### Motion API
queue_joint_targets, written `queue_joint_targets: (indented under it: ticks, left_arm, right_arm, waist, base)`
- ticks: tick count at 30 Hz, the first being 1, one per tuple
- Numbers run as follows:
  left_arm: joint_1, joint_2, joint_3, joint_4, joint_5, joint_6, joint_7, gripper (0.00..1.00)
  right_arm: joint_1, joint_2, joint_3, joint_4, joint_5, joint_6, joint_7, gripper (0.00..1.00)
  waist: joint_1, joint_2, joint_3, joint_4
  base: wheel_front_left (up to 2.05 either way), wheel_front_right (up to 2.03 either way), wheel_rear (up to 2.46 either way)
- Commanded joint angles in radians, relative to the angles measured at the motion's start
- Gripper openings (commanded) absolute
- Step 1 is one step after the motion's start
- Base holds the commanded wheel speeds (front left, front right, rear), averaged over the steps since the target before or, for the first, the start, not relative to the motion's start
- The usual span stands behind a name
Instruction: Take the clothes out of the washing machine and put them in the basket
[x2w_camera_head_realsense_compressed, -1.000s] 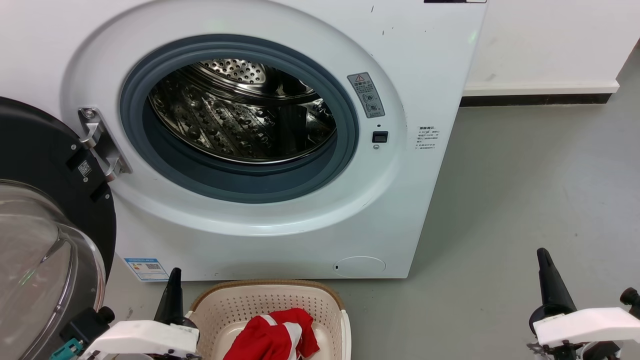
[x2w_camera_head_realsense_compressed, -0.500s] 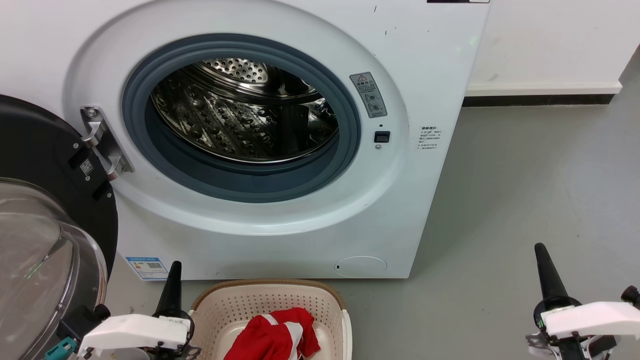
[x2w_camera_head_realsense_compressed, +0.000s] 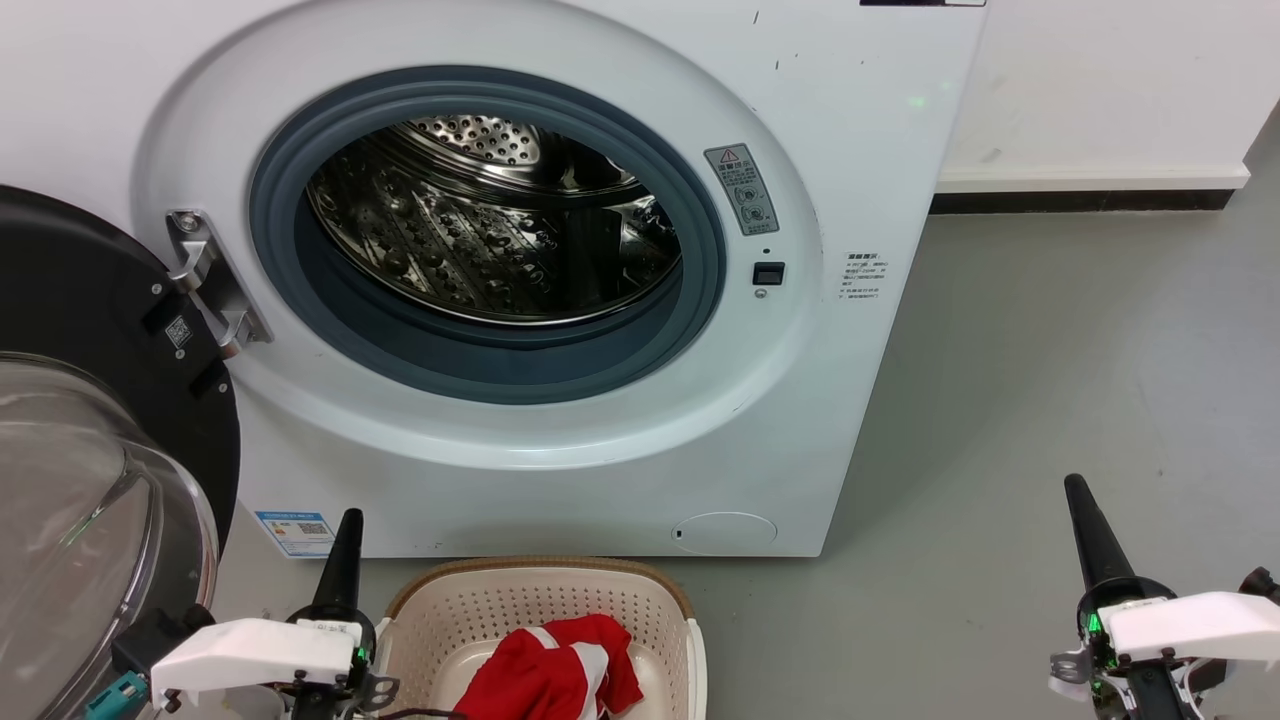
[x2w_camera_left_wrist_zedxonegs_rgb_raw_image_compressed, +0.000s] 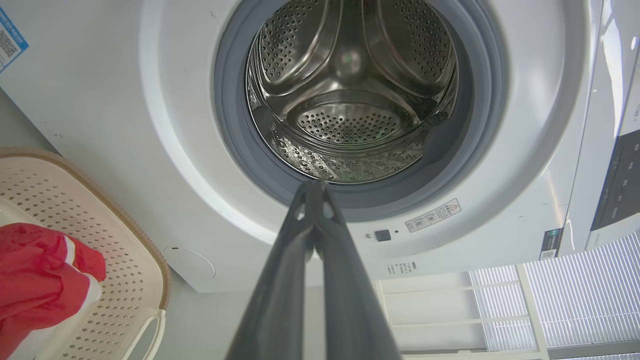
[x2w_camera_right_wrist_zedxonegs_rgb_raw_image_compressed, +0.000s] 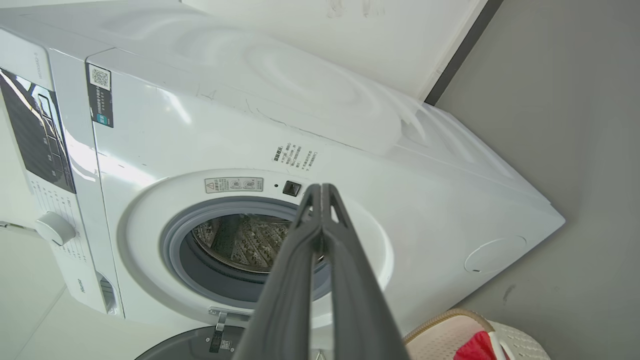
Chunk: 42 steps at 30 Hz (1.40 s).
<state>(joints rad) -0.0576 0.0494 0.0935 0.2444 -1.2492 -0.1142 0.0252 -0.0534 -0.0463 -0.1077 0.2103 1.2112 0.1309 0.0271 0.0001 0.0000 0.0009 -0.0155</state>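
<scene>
The white washing machine (x2w_camera_head_realsense_compressed: 560, 480) stands with its door swung open, and its steel drum (x2w_camera_head_realsense_compressed: 495, 230) holds no fabric. In front of it sits the cream basket (x2w_camera_head_realsense_compressed: 520, 605) with red clothes (x2w_camera_head_realsense_compressed: 560, 675) showing white stripes inside. My left gripper (x2w_camera_head_realsense_compressed: 350, 520) is shut, just left of the basket, with nothing in it. My right gripper (x2w_camera_head_realsense_compressed: 1075, 490) is shut and empty over the floor at the lower right. In the left wrist view the drum (x2w_camera_left_wrist_zedxonegs_rgb_raw_image_compressed: 350, 100), basket (x2w_camera_left_wrist_zedxonegs_rgb_raw_image_compressed: 135, 260) and clothes (x2w_camera_left_wrist_zedxonegs_rgb_raw_image_compressed: 40, 270) show behind the shut left gripper (x2w_camera_left_wrist_zedxonegs_rgb_raw_image_compressed: 315, 187). The shut right gripper (x2w_camera_right_wrist_zedxonegs_rgb_raw_image_compressed: 322, 190) points at the washing machine (x2w_camera_right_wrist_zedxonegs_rgb_raw_image_compressed: 250, 125).
The black-rimmed glass door (x2w_camera_head_realsense_compressed: 90, 480) hangs open at the left, close beside my left arm. Grey floor (x2w_camera_head_realsense_compressed: 1050, 380) stretches to the right of the machine up to a white wall with a dark skirting (x2w_camera_head_realsense_compressed: 1080, 200). White slatted shelving (x2w_camera_left_wrist_zedxonegs_rgb_raw_image_compressed: 480, 310) shows in the left wrist view.
The head camera has drifted slightly, shifting the scene a little right. Both arms have risen slightly in the head view. The clothes and basket have not moved.
</scene>
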Motion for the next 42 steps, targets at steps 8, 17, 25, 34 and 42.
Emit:
queue_joint_targets:
  ticks: [8, 17, 25, 34, 42]
  left_arm:
    - [-0.029, 0.001, 0.006, -0.005, -0.084, -0.008, 0.023, 0.0]
    - [-0.038, 0.001, 0.011, -0.003, -0.161, -0.01, 0.042, 0.0]
    - [-0.043, 0.001, 0.015, -0.001, -0.225, -0.013, 0.058, 0.0]
    - [-0.05, 0.001, 0.019, 0.0, -0.293, -0.016, 0.075, 0.0]
    - [-0.054, 0.001, 0.022, 0.001, -0.349, -0.018, 0.087, 0.0]
  right_arm:
    - [-0.03, -0.005, -0.002, 0.005, 0.093, 0.0, 0.02, 0.0]
    - [-0.04, -0.005, -0.004, 0.014, 0.179, 0.0, 0.038, 0.0]
    - [-0.046, -0.006, -0.004, 0.021, 0.249, 0.0, 0.055, 0.0]
    - [-0.056, -0.006, -0.005, 0.029, 0.325, 0.0, 0.071, 0.0]
    - [-0.06, -0.006, -0.006, 0.035, 0.387, 0.0, 0.086, 0.0]
  waist:
    - [-0.0001, 0.0, 0.0, 0.003]
    - [-0.0001, 0.0, 0.001, 0.006]
    - [-0.0001, 0.0, 0.001, 0.009]
    - [-0.0001, 0.0, 0.002, 0.012]
    - [-0.0001, 0.0, 0.002, 0.015]
  base:
    - [0.0, 0.0, 0.0]
    - [0.0, 0.0, 0.0]
    - [0.0, 0.0, 0.0]
    - [0.0, 0.0, 0.0]
    - [0.0, 0.0, 0.0]
